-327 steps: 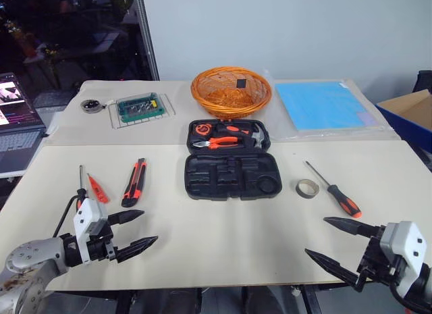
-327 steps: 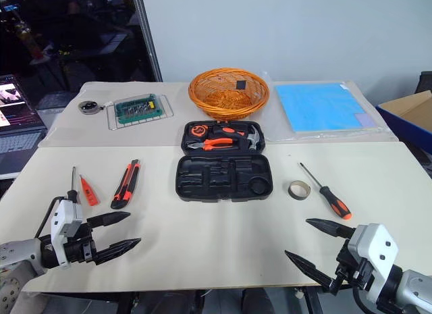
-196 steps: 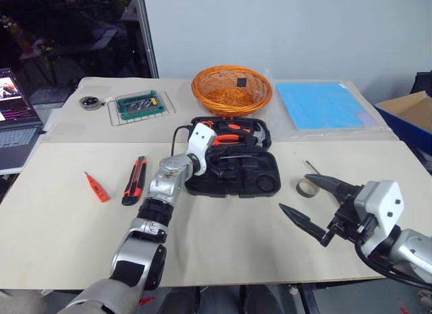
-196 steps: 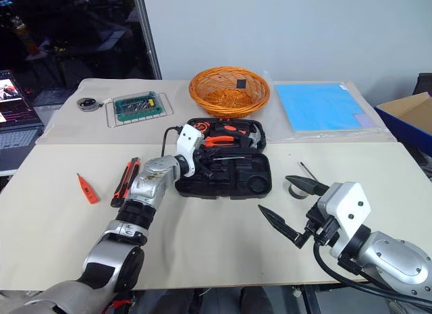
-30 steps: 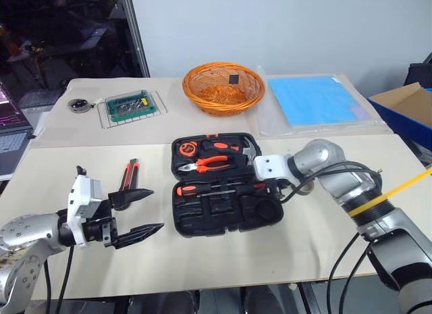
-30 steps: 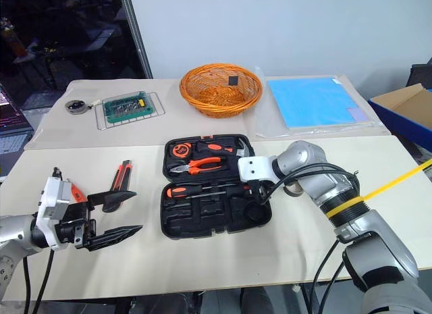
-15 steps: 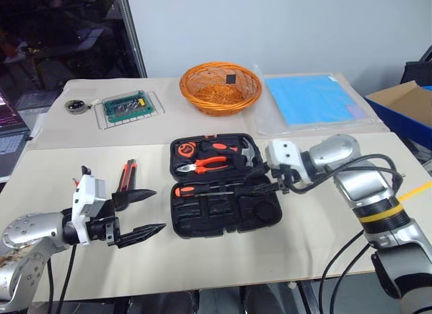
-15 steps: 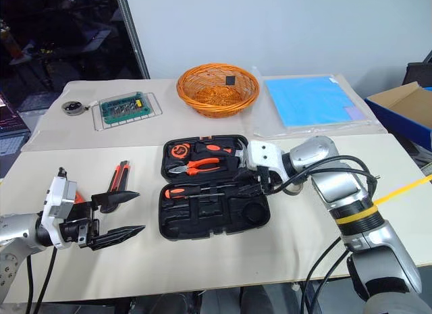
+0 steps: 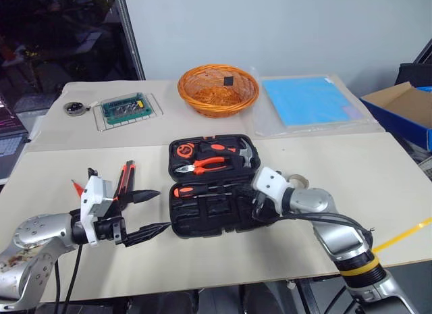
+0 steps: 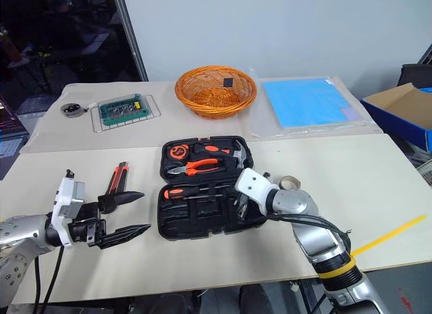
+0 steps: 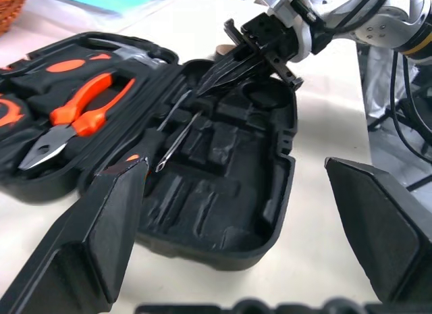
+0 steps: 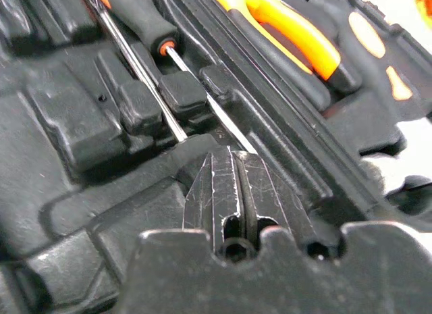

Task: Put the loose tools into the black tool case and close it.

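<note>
Left eye view, left to right: left tool [image 9: 152, 211] spread wide, empty, near counter's front-left; utility knife [image 9: 125, 177] loose beyond it. Black tool case [image 9: 214, 186] open mid-counter; right tool [image 12: 233, 186] closed, empty, over its steel-shaft screwdriver [image 9: 206, 189]. Small red tool hidden behind left wrist.

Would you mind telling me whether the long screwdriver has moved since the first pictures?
Yes. The long screwdriver lay on the table right of the tape roll; now it lies inside the tool case, left of that roll.
</note>
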You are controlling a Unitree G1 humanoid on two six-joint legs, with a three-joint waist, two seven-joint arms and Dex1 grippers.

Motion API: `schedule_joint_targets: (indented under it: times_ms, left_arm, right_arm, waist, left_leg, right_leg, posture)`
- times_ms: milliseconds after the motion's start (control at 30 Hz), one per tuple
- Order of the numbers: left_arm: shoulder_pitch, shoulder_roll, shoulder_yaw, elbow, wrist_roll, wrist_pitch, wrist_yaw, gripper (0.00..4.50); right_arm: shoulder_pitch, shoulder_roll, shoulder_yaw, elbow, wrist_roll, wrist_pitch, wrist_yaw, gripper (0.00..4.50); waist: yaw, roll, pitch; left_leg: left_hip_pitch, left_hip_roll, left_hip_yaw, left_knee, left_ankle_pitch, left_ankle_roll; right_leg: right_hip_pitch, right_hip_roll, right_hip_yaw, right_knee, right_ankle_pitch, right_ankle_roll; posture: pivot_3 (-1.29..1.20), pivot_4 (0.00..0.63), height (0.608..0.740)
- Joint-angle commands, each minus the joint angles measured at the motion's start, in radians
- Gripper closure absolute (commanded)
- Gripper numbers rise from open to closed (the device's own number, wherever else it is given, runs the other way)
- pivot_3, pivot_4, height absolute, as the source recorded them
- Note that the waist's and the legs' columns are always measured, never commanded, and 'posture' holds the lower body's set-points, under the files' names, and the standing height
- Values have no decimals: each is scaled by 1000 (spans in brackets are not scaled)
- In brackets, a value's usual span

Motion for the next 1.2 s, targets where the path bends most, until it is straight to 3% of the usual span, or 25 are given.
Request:
schedule_joint_targets:
  times_ms: [33, 100, 167, 200, 300, 367, 533, 667, 833, 933, 1167, 1200]
  left_arm:
    - [-18, -7, -4, 0, 8, -16, 22, 0]
    - [-33, -27, 11, 15, 14, 1, 94, 0]
    - [-51, -74, 38, 18, 39, 36, 252, 0]
    - [-62, -95, 55, 26, 52, 50, 326, 0]
    - [-81, -127, 88, -4, 128, 187, 574, 0]
    - [-99, -131, 104, 1, 176, 279, 711, 0]
    - [-214, -151, 167, 41, 122, 491, 850, 0]
    - [-308, -142, 172, 117, 197, 598, 966, 0]
    - [-387, -181, 182, 148, 292, 702, 1133, 0]
    - [-387, -248, 189, 110, 330, 744, 1207, 0]
    - [-393, -425, 211, 94, 407, 806, 1322, 0]
    - [-397, -455, 215, 107, 418, 806, 1340, 538]
  right_arm:
    - [36, -69, 76, 90, -104, -114, 15, 4390]
    - [41, -24, -19, 23, -3, -79, -4, 4390]
    - [39, 73, -195, -64, 260, -93, 8, 4390]
    - [36, 87, -242, -97, 309, -66, 5, 4390]
    - [57, 40, -334, -232, 507, 34, 100, 3673]
    - [65, 10, -339, -284, 543, 74, 110, 2976]
    - [77, -92, -371, -395, 663, 167, 164, 1301]
    - [43, -105, -355, -420, 691, 192, 152, 30]
    - [46, -112, -348, -427, 699, 174, 164, 30]
    - [38, -107, -358, -428, 706, 164, 162, 30]
    - [18, -124, -353, -412, 687, 130, 190, 30]
    - [13, -131, -353, -409, 684, 126, 199, 0]
  waist:
    - [1, -1, -1]
    - [7, -2, -2]
    - [11, -4, -2]
    - [10, -4, -1]
    - [8, -1, 1]
    - [7, -1, 1]
    - [5, -2, 1]
    - [6, -3, 2]
    - [5, -4, 2]
    - [6, -5, 3]
    - [13, -8, 3]
    - [15, -7, 3]
  left_leg:
    - [2, 0, 0, 0, 0, 0]
    - [8, 1, -1, 0, 0, 0]
    - [8, 2, -2, 0, -1, 0]
    - [7, 2, -2, 0, 0, 0]
    - [3, 2, -2, 0, 0, 0]
    - [3, 2, -3, 0, 0, 0]
    - [3, 3, -4, 0, -2, -1]
    - [3, 3, -3, 0, -2, -1]
    - [3, 3, -3, 0, -2, -1]
    - [3, 1, -3, 0, -3, -2]
    - [-3, -1, -4, 0, -3, -3]
    - [-3, -1, -4, 0, -3, -3]
  right_leg:
    - [3, 0, 0, -1, -2, 3]
    - [12, 0, -1, -4, -4, 4]
    - [13, 0, -2, -4, -8, 0]
    - [13, 0, -1, -4, -7, 1]
    - [10, 0, 0, -3, -2, 4]
    - [10, 1, 0, -3, 2, -2]
    - [9, 4, -1, -2, -2, 3]
    - [11, 4, -1, -2, -3, 5]
    - [10, 4, -1, -2, -3, 4]
    - [9, 2, 0, -3, 1, -2]
    - [3, 1, 0, -1, 2, -2]
    - [3, 1, 0, -1, 2, -3]
  posture:
    - [0, 150, 740]
    - [0, 150, 740]
    - [0, 150, 740]
    - [0, 150, 740]
    - [0, 150, 740]
    - [0, 150, 740]
    - [0, 150, 740]
    - [0, 150, 740]
    - [0, 150, 740]
    - [0, 150, 740]
    - [0, 150, 740]
    - [0, 150, 740]
